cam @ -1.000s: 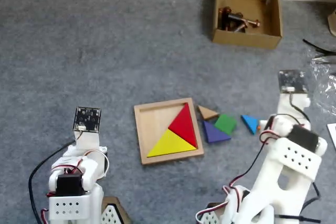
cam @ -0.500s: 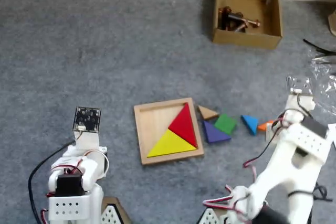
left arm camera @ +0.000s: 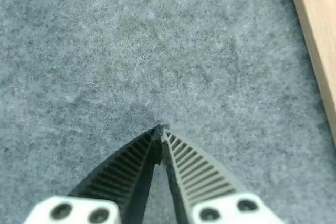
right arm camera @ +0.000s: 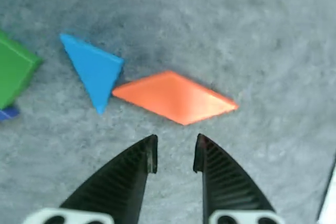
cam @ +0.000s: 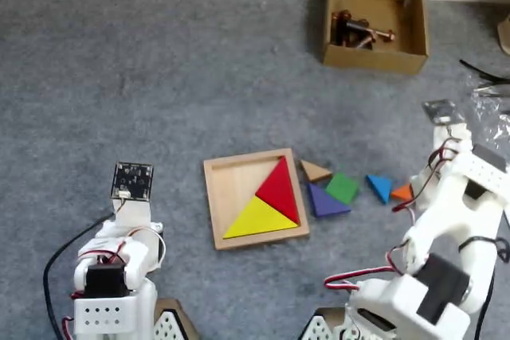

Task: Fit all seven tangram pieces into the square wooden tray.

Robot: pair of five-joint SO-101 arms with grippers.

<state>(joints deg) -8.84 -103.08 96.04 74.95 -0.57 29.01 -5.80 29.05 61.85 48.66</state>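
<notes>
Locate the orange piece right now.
High view: the orange piece lies on the carpet just right of the blue triangle, beside the right arm.

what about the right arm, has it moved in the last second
Yes. The right arm has shifted slightly in the high view, still close to the blue triangle and the orange piece.

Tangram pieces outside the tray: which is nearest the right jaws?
The orange parallelogram, directly before the right jaws; the blue triangle lies beside it, farther off.
</notes>
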